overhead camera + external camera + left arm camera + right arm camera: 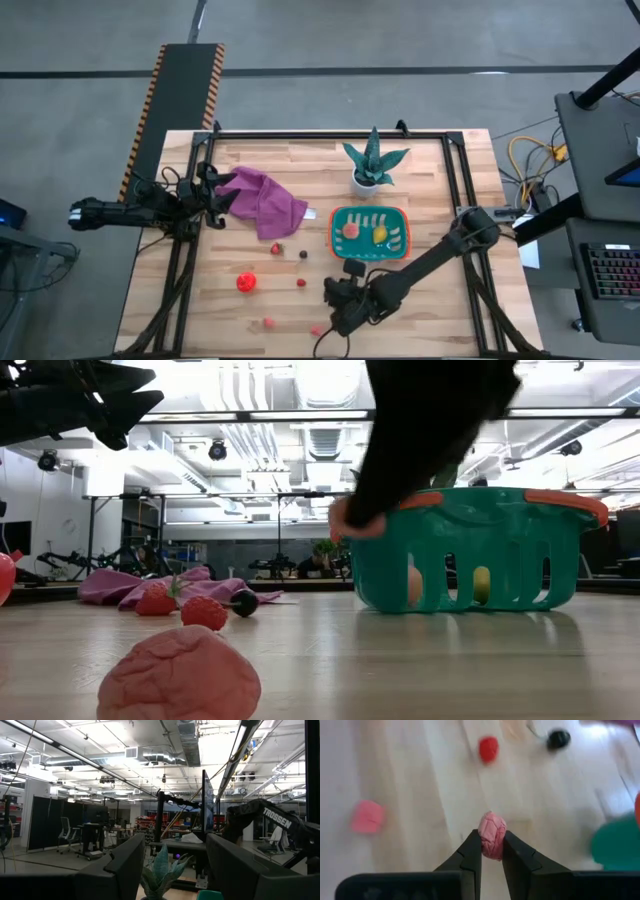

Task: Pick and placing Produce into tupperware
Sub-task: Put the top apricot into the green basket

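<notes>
Only readable txt: "TROSSEN", white caps, printed on the dark right arm (272, 817), seen in left wrist view. No other labels, nos. or signs legible in high, low or right wrist views; bg room signage too small to be read.

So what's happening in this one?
The right gripper is shut on a pink toy fruit, off the table near its front edge. The teal tub already holds two pieces. Other produce lies scattered on the table. The left gripper waits open over the purple cloth.
</notes>
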You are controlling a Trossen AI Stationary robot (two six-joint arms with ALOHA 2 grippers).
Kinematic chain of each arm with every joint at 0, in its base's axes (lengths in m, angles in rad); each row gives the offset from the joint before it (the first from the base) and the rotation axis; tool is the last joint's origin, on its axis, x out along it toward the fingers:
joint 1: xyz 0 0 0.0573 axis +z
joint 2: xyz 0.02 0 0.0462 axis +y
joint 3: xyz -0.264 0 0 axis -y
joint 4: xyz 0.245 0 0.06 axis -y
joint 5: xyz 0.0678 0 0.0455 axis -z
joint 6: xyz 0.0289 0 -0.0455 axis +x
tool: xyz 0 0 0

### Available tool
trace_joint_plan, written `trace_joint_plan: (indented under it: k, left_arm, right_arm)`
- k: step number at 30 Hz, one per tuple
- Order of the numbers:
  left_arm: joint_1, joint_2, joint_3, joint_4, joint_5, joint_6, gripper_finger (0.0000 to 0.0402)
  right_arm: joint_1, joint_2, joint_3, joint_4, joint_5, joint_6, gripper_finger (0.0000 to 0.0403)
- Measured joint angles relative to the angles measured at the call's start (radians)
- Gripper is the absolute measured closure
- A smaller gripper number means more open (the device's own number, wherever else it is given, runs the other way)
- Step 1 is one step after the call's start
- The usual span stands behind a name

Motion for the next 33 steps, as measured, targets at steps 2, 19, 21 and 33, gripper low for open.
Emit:
trace_joint_plan:
  k: [2,19,21,33]
  left_arm:
    - [0.000,0.000,0.000,0.000,0.000,0.000,0.0203]
    - [0.000,-0.001,0.000,0.000,0.000,0.000,0.0203]
    - [0.000,-0.001,0.000,0.001,0.000,0.001,0.0203]
    - [0.000,-0.001,0.000,0.000,0.000,0.001,0.0203]
  right_arm:
    - [0.004,-0.024,0.000,0.030,0.000,-0.048,0.0354]
    - [0.029,-0.333,0.001,0.386,-0.300,-0.584,0.0355]
    - [0.037,-0.363,0.002,0.456,-0.347,-0.660,0.0355]
    - [0.116,-0.420,0.002,0.568,-0.372,-1.000,0.0355]
